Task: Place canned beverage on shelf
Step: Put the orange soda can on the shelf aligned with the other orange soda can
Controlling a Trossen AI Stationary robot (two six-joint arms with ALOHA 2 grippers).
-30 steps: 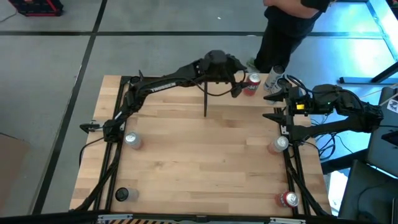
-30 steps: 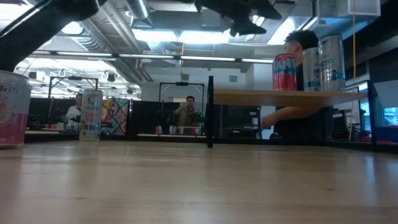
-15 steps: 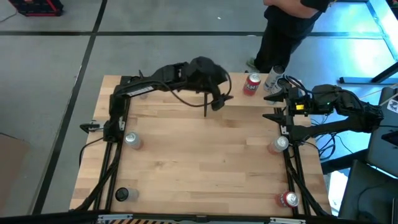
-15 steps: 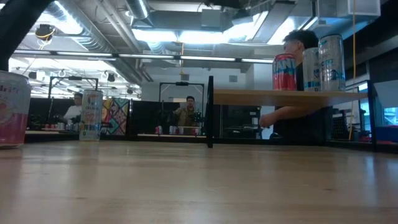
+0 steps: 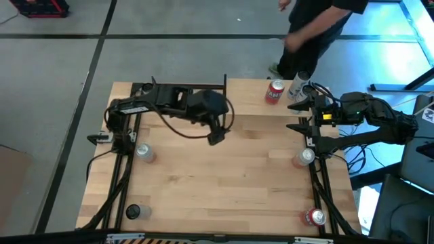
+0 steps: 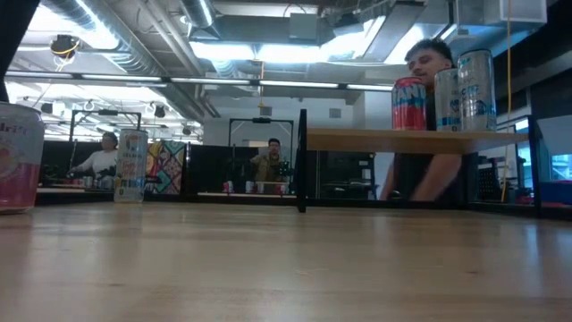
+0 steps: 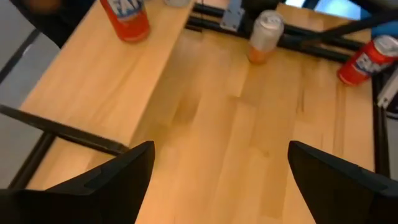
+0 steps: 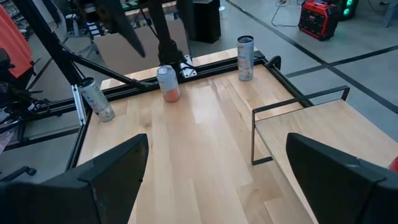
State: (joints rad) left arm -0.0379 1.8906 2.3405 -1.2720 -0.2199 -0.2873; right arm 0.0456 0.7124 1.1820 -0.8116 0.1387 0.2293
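Observation:
The shelf (image 5: 261,102) is a small light-wood board on black posts at the table's far edge. A red can (image 5: 274,92) stands upright on it, also seen in the low view (image 6: 409,91) and the left wrist view (image 7: 127,15). Silver cans (image 6: 476,82) stand on the shelf beside it. My left gripper (image 5: 215,135) hangs open and empty above the table, left of the shelf and nearer to the front (image 7: 217,180). My right gripper (image 5: 298,115) waits open and empty at the right edge beside the shelf (image 8: 214,180).
Loose cans stand along the table's sides: a silver one (image 5: 144,152) and a dark one (image 5: 133,211) on the left, a silver one (image 5: 304,157) and a red one (image 5: 314,217) on the right. A person (image 5: 315,27) stands behind the far edge.
My left gripper has pulled back from beside the red can over the shelf, toward the table's left and near side, tipping more downward, its fingers open throughout. The red can stays upright on the shelf. The person behind the table has shifted.

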